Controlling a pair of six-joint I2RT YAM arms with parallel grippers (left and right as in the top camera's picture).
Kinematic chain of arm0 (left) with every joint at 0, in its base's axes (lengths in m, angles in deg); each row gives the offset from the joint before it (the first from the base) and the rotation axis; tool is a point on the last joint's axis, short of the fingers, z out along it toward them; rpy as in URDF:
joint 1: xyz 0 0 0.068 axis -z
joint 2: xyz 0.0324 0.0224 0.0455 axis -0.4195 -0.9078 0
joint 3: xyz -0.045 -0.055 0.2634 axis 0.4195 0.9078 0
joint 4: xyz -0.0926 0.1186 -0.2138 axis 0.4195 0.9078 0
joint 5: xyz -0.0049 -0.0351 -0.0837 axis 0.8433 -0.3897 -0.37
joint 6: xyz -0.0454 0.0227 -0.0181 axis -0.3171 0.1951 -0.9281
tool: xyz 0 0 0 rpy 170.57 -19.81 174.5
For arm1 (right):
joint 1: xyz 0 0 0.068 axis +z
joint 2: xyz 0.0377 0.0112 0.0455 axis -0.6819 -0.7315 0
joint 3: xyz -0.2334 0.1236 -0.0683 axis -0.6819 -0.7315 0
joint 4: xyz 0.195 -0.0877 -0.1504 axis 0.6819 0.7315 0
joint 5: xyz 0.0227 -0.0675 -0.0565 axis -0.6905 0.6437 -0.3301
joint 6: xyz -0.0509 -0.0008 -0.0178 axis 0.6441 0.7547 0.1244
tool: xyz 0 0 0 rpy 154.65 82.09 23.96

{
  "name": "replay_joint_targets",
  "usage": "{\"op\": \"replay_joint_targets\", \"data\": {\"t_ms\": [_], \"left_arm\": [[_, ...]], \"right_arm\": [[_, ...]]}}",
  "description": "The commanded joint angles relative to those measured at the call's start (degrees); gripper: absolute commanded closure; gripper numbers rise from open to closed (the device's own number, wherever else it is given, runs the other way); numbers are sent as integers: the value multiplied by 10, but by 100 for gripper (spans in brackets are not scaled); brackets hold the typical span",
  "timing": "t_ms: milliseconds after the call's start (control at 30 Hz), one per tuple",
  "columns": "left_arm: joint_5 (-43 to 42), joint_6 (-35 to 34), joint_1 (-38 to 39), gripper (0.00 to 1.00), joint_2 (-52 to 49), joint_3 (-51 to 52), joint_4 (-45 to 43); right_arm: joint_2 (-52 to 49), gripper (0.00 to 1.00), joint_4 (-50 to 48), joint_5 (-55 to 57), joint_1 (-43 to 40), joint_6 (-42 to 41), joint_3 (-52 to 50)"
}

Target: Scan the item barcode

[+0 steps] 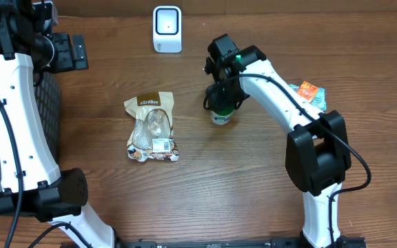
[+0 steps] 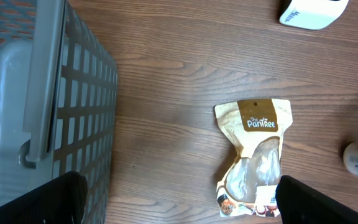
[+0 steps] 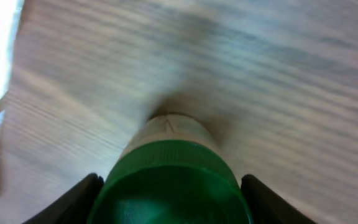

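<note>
On the wooden table [image 1: 219, 180], right claw [image 3: 171, 182] grips the bottle [image 1: 220, 116]; left claw [image 2: 179, 184] gapes.

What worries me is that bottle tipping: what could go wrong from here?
The right claw grips the green-capped bottle at its cap only. Lifted from so high, the bottle might tilt or slip. Carried to the scanner, its barcode may face away; none is visible now.

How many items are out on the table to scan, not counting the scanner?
3. Pantree pouch left of centre; green-capped bottle between the fingers of the right gripper; orange packet far right, partly hidden behind the right arm. More may be hidden there or in the basket.
</note>
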State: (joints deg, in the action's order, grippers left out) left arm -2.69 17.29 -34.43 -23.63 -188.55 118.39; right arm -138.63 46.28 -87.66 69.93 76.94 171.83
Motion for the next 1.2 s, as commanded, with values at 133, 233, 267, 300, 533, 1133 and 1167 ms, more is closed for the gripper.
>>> {"op": "replay_joint_targets", "data": {"t_ms": [133, 233, 267, 300, 533, 1133, 1167], "left_arm": [[4, 10, -1, 0, -1, 0, 0], [4, 10, 0, 0, -1, 0, 0], [4, 10, 0, 0, -1, 0, 0], [4, 10, 0, 1, -1, 0, 0], [4, 10, -1, 0, -1, 0, 0], [4, 10, -1, 0, -1, 0, 0], [4, 10, -1, 1, -1, 0, 0]], "right_arm": [[2, 65, 47, -277, -31, 4, 130], [3, 65, 68, -387, -56, 19, 166], [4, 65, 77, -431, -66, 38, 174], [5, 65, 85, -468, -75, 59, 179], [17, 64, 173, -649, -135, 228, 182], [37, 64, 304, -675, -167, 423, 182], [37, 65, 303, -672, -167, 421, 182]]}}
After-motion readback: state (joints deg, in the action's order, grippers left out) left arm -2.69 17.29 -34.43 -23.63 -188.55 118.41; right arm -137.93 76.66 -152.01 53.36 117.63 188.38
